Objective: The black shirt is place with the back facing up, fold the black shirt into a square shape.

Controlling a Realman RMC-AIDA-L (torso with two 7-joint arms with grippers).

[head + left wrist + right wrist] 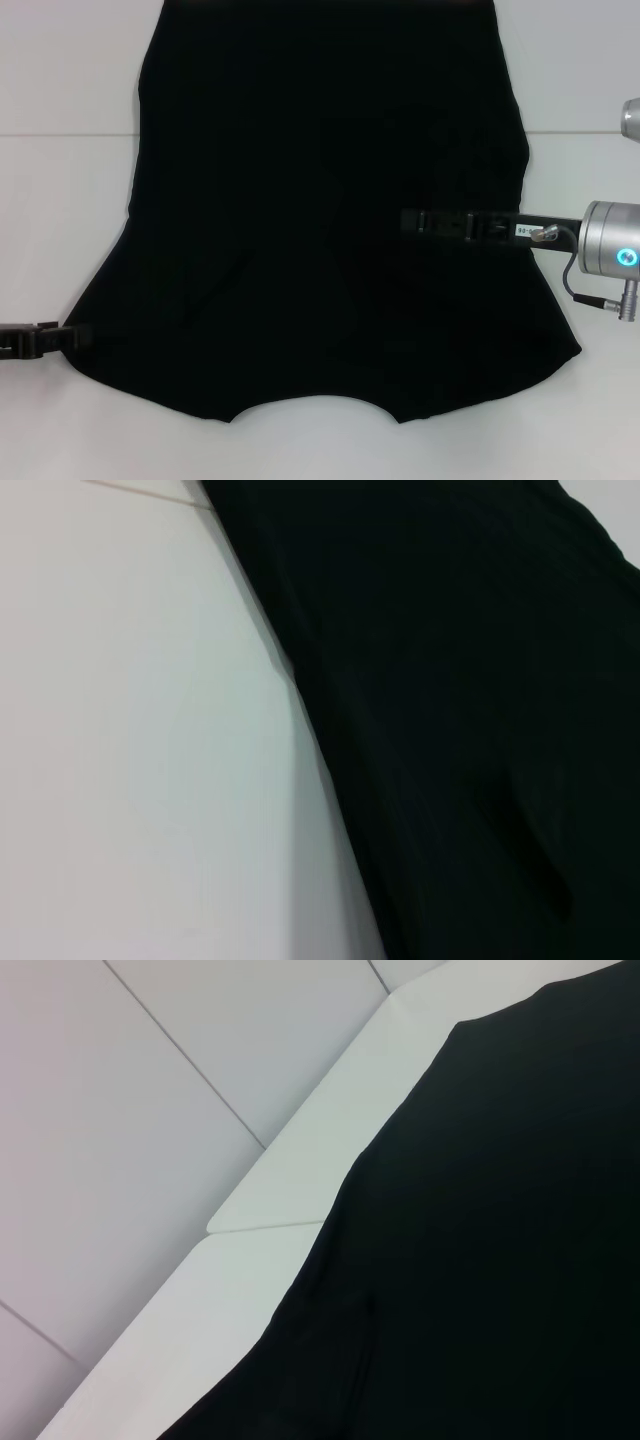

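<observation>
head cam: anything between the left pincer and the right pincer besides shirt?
No. In the head view only the black shirt spans from the left pincer at its edge to the right pincer over it.

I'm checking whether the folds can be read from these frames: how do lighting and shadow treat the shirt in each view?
Head view: the black shirt is near-uniform black, creases barely readable; the right hand merges with it, while the left hand sits at its edge. Left wrist view: faint folds, soft shadow on the white table. Right wrist view: edge crisp, one crease visible.
</observation>
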